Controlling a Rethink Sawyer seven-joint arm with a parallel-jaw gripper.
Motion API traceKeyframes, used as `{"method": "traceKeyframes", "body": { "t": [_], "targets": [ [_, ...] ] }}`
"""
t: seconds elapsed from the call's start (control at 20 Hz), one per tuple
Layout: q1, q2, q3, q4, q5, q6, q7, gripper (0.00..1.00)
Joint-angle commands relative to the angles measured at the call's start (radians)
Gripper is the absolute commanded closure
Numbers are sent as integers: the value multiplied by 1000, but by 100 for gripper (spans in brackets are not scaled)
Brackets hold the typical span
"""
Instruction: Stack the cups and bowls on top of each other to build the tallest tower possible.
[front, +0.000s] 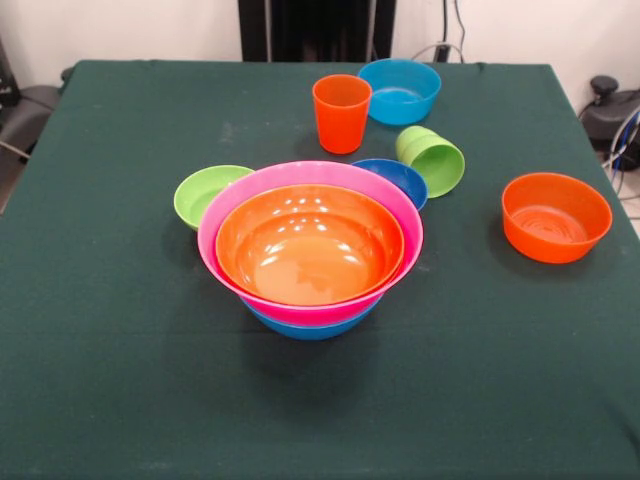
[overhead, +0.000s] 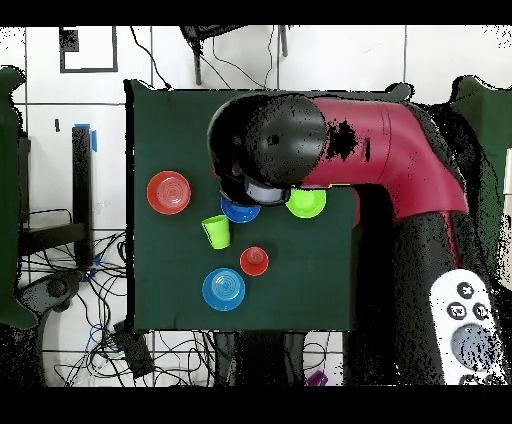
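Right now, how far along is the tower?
Done: the tower has three large bowls nested, blue under pink under orange. In hand: nothing; no pincer shows, though the arm covers the pile from overhead. Left: the orange cup, the tipped green cup and four smaller bowls loose on the table.

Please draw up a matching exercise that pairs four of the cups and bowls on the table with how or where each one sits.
Things:
1. orange cup
2. lime green cups
3. large orange bowl
4. small lime green bowl

States:
A. nested inside the large pink bowl
B. lying on their side, mouth toward the front camera
C. standing upright beside the light blue bowl
D. upright, partly hidden behind the pink bowl's rim

Pairs: 1-C, 2-B, 3-A, 4-D
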Motion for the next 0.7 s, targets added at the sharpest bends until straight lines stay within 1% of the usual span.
{"method": "traceKeyframes", "body": {
  "t": [0.05,0.2,0.35,0.5,0.7],
  "targets": [
    [-6,38,-23,164,-24,-91,-29,0],
    [-21,22,-21,195,-13,-69,-58,0],
    [-35,34,-21,235,-36,-113,-77,0],
    [-43,54,-25,274,-53,-171,-62,0],
    [-50,86,-16,291,-38,-210,-43,0]
  ]
}}
